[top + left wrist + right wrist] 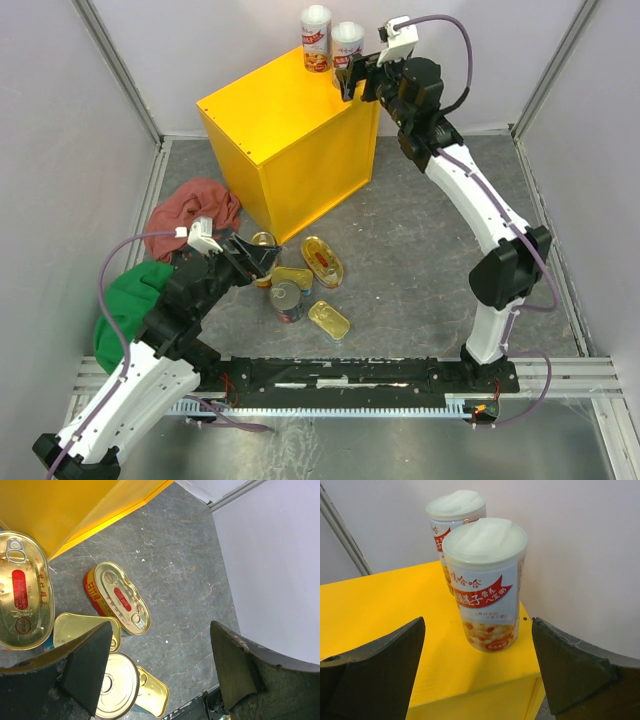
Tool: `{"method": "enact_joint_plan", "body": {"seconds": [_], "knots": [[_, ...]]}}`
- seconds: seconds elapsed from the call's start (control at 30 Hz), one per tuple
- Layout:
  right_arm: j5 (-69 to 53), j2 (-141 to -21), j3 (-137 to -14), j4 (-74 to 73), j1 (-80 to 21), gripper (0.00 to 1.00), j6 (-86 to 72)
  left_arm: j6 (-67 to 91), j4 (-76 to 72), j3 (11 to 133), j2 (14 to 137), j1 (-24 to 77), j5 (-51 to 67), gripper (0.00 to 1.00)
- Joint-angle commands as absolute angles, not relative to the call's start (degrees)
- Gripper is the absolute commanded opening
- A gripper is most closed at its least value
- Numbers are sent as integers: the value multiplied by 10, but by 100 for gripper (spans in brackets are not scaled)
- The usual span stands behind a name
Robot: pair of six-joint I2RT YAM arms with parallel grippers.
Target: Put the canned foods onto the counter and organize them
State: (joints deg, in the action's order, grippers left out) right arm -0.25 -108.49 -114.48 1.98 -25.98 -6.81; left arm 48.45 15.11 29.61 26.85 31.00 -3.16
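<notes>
Tins (300,285) lay clustered on the grey floor (420,260) near the yellow counter (280,130), among them an oval gold tin (120,597) and a round can (117,682). The left gripper (161,630) hovered above them, jaws apart and empty. Two tall cans (487,585) stood together at the counter's far corner. The right gripper (348,80) stood wide open around the nearer one, not touching it. The flat tins looked rigid, light and slick, and were probably best pinched across their narrow width.
</notes>
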Motion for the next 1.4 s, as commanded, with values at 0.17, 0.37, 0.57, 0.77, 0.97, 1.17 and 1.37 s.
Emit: {"method": "enact_joint_plan", "body": {"seconds": [0.17,0.37,0.57,0.77,0.97,1.17,1.37], "knots": [[28,-911,-1030,-36,-299,94,-61,506,197,313,263,312,-81,85],[95,-796,-911,-122,-384,92,-55,522,256,314,267,312,-134,85],[146,-693,-752,-184,-460,89,-114,528,283,311,298,312,-173,85],[180,-630,-630,-210,-511,87,-165,531,298,314,359,313,-209,85],[192,-606,-596,-228,-534,87,-185,514,268,314,424,312,-230,85],[187,-590,-583,-249,-536,87,-196,505,212,299,478,312,-236,86],[182,-587,-580,-262,-536,87,-196,483,160,302,551,313,-232,87]]}}
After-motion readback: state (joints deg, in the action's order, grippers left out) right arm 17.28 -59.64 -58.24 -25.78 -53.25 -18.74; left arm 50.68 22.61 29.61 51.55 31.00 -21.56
